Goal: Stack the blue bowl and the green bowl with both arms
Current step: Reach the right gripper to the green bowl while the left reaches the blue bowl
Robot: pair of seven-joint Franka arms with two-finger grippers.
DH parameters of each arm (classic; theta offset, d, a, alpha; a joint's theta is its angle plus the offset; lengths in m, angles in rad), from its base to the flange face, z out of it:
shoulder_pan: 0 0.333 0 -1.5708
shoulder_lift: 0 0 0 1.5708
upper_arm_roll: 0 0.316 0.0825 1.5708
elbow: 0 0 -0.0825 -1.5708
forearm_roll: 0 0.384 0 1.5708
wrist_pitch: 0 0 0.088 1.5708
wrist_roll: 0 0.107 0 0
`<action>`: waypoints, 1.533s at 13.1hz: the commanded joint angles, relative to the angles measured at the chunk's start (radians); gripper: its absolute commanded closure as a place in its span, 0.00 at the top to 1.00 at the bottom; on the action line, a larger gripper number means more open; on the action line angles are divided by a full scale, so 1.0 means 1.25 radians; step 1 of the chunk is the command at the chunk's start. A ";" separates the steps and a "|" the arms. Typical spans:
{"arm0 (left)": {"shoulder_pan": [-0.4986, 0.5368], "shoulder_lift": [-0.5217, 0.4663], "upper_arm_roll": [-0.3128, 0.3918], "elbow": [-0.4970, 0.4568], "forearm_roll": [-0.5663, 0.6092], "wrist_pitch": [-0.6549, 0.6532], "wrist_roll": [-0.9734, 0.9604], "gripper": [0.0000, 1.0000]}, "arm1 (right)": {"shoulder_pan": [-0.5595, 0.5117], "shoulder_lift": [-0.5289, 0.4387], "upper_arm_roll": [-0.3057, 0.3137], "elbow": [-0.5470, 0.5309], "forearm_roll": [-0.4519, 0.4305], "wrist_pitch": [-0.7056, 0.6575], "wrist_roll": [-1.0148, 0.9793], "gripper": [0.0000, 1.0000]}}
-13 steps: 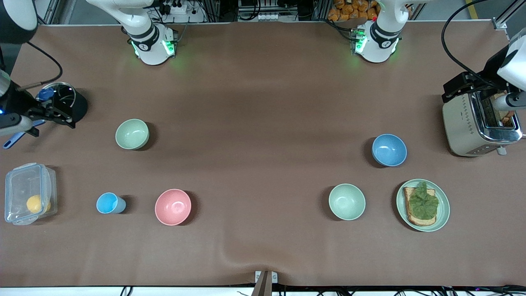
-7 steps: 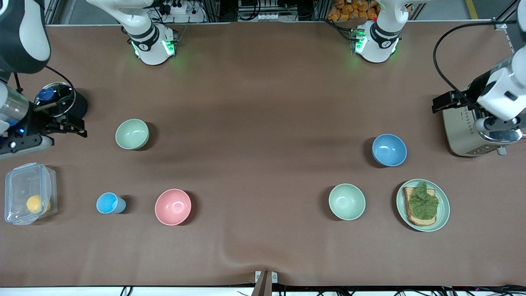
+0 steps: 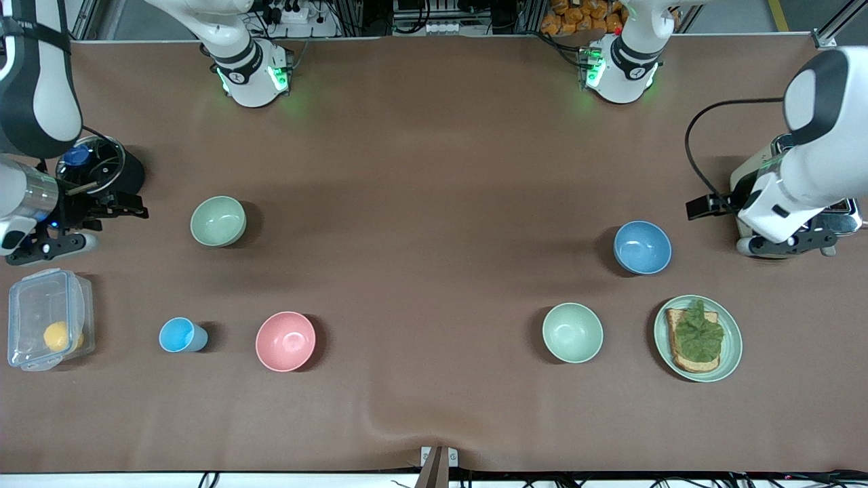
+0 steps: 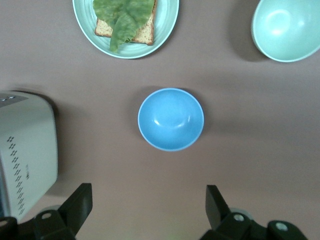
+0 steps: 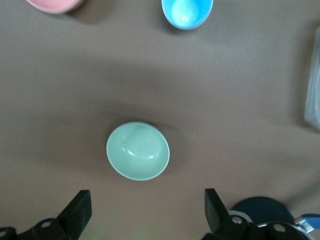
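No writing is legible. The blue bowl and green bowl sit empty, well apart. Left claw and right claw hang spread wide, holding nothing.

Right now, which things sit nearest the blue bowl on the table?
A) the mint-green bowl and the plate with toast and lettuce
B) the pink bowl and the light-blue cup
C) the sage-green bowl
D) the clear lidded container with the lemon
A: the blue bowl stands at the left arm's end, and the mint-green bowl and the plate with toast and lettuce lie a little nearer the front camera.
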 commanded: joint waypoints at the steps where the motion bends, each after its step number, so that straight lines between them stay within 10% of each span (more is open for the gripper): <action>1: 0.018 0.000 -0.005 -0.093 0.017 0.108 0.008 1.00 | -0.019 -0.018 0.006 -0.040 0.003 0.008 -0.011 1.00; 11: 0.035 0.153 -0.005 -0.177 0.024 0.338 0.009 1.00 | -0.106 -0.033 0.004 -0.375 0.091 0.381 -0.003 0.96; 14: 0.040 0.184 -0.004 -0.177 0.024 0.367 0.009 1.00 | -0.132 0.005 0.006 -0.384 0.101 0.424 -0.001 0.79; 20: 0.078 0.231 -0.005 -0.177 0.029 0.390 0.022 1.00 | -0.126 0.053 0.007 -0.446 0.184 0.527 -0.001 0.81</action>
